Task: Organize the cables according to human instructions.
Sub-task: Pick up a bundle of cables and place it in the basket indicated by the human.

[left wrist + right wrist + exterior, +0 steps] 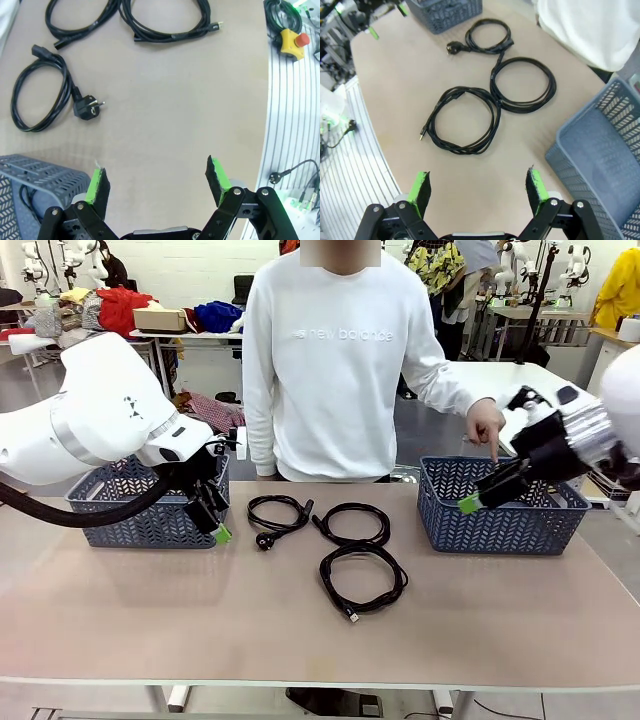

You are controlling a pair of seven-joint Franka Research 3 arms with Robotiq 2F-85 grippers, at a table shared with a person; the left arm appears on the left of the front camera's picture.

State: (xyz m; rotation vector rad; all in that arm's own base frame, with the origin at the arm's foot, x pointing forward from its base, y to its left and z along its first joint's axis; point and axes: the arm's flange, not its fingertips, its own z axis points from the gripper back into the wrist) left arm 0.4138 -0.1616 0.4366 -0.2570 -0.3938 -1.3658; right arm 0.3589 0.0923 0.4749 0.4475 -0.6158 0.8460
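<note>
Three cables lie coiled mid-table: one ending in a chunky plug (278, 515) (40, 95) (487, 36), a second (352, 523) (82, 20) (522, 85) beside it, and a third with a small connector (362, 580) (165, 20) (462, 120) nearer me. My left gripper (213, 521) (157, 182) hangs open and empty at the front of the left blue basket (140, 525), left of the plug cable. Over the front wall of the right blue basket (500, 525) (600, 150), my right gripper (478, 497) (477, 190) is open and empty. A person's hand (487, 428) points a finger down into that basket.
A black cord (26, 202) shows inside the left basket (35, 170). The person in a white sweatshirt (335, 360) stands at the far edge between the baskets. A yellow emergency-stop box (290, 40) sits off the near table edge. Bare tabletop lies in front of the cables.
</note>
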